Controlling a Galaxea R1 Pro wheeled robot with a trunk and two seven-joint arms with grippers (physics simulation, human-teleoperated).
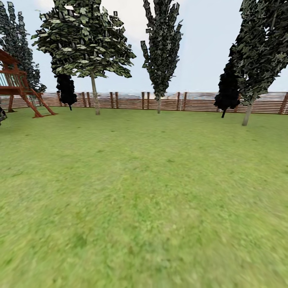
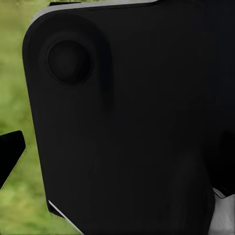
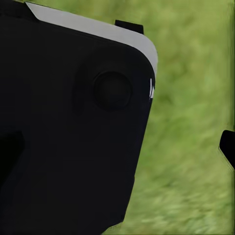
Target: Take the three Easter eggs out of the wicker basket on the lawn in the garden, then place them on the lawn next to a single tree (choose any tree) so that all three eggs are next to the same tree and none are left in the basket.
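The lawn (image 1: 144,192) spreads wide and flat in front of me in the head view. A tree (image 1: 95,100) with a pale bare trunk and a light green canopy stands left of centre by the fence. A second pale-trunked tree (image 1: 248,113) leans at the far right. The three Easter eggs and the wicker basket are out of view. In the left wrist view a black body panel (image 2: 127,122) sits close to the camera, with a dark tip (image 2: 10,152) at the edge over grass. The right wrist view has a similar panel (image 3: 73,132) and dark tip (image 3: 228,147) over grass.
A brown slat fence (image 1: 168,102) closes off the far side of the garden. A red wooden playset (image 1: 20,88) stands at the far left. Near-black cone trees (image 1: 66,90) (image 1: 228,91) grow by the fence, and a narrow dark-leaved tree (image 1: 160,52) rises at the middle.
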